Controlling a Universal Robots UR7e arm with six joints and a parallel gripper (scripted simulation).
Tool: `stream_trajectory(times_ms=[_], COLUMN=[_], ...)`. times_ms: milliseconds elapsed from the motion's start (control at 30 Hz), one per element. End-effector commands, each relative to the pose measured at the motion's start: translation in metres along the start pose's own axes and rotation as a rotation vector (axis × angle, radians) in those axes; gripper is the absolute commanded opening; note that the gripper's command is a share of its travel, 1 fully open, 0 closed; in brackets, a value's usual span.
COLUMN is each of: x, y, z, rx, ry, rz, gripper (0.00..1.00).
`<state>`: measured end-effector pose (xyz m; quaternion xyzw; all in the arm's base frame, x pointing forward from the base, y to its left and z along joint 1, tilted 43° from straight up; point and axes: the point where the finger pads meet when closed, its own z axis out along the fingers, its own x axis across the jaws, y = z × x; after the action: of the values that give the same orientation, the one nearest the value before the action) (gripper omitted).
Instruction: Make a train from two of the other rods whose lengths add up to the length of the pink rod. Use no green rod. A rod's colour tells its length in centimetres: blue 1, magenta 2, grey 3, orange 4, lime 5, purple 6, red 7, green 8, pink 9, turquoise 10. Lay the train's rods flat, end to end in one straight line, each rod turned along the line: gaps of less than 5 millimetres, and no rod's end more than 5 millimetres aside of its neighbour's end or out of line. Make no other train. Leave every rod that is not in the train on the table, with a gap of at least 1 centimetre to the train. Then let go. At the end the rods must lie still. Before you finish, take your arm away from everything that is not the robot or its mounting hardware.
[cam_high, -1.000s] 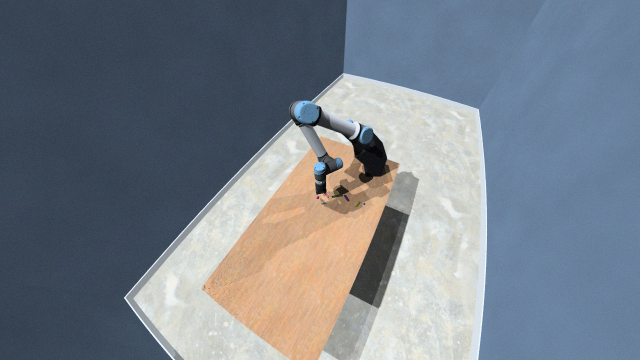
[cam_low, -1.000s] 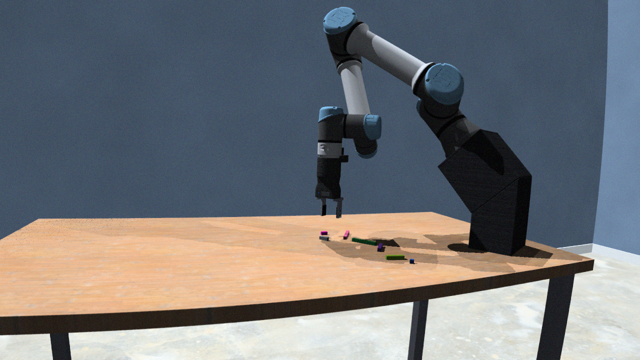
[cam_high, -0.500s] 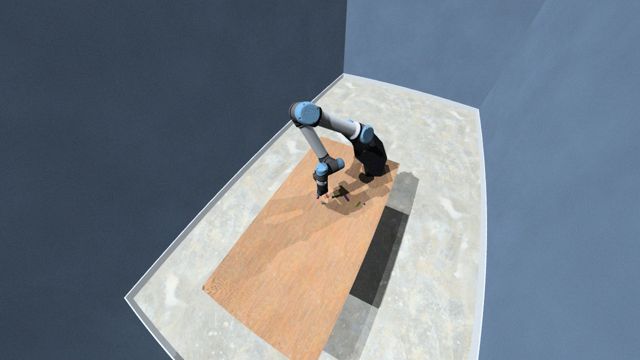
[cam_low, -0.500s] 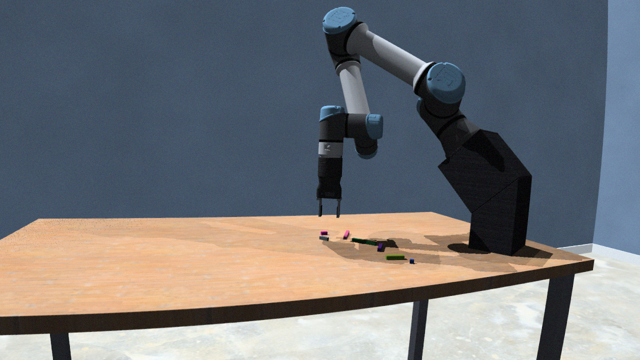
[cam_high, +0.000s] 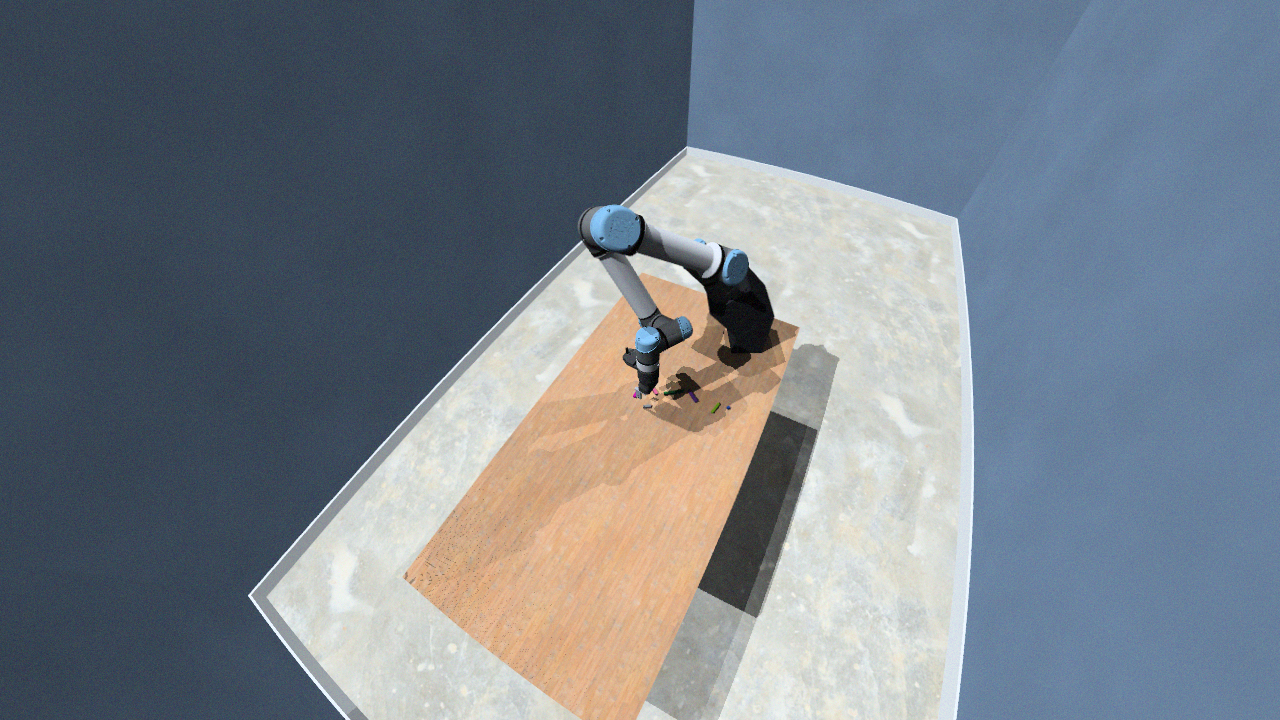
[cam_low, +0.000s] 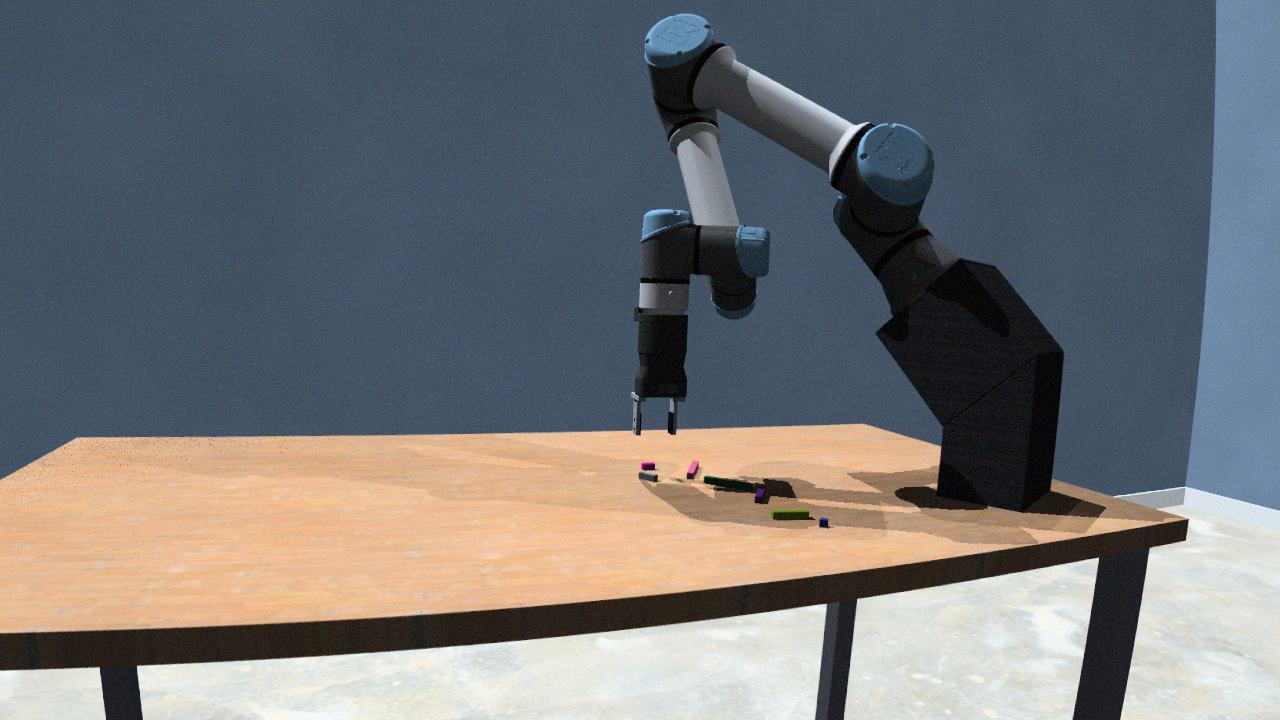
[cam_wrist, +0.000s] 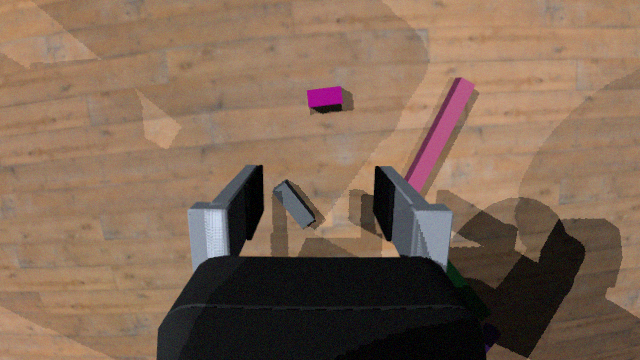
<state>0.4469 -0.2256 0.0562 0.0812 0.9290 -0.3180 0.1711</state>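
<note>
Wooden plank worktop (cam_low: 358, 555): carried seven small rods in a loose cluster near the black arm pedestal (cam_low: 993, 447).

Short grey rod (cam_wrist: 295, 204): lay flat, long axis running diagonally in the wrist view, from upper left to lower right. It sat below and between the gripper's two fingers, nearer the left-hand finger as that view showed it, touching neither.

Black two-finger gripper (cam_low: 653, 428): pointed straight down, hung above the worktop over the grey rod, fingers spread to full width, nothing held.

Long pink rod (cam_wrist: 440, 135): lay flat, long axis slanting from lower left to upper right in the wrist view; its near end disappeared behind the right-hand finger (cam_wrist: 400, 210).

Short magenta rod (cam_wrist: 325, 96): lay flat, beyond the fingertips, apart from both the grey rod and the pink rod.

Dark green rod (cam_low: 729, 483), purple rod (cam_low: 760, 494), lime rod (cam_low: 790, 514) and small blue rod (cam_low: 823, 522): lay flat in the arm's shadow, in a row trailing toward the pedestal side, none touching another as far as the exterior view showed.
</note>
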Motion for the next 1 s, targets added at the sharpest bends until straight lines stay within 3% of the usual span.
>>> stream_trajectory(times_ms=[0,567,967], x=[-0.004,-0.013,-0.015], y=[0.006,0.023,0.028], z=[-0.001,-0.003,-0.004], rx=[0.001,0.002,0.003], ry=[-0.001,-0.002,-0.002], rz=[-0.167,-0.566,-0.655], gripper=[1.0,1.0,1.0])
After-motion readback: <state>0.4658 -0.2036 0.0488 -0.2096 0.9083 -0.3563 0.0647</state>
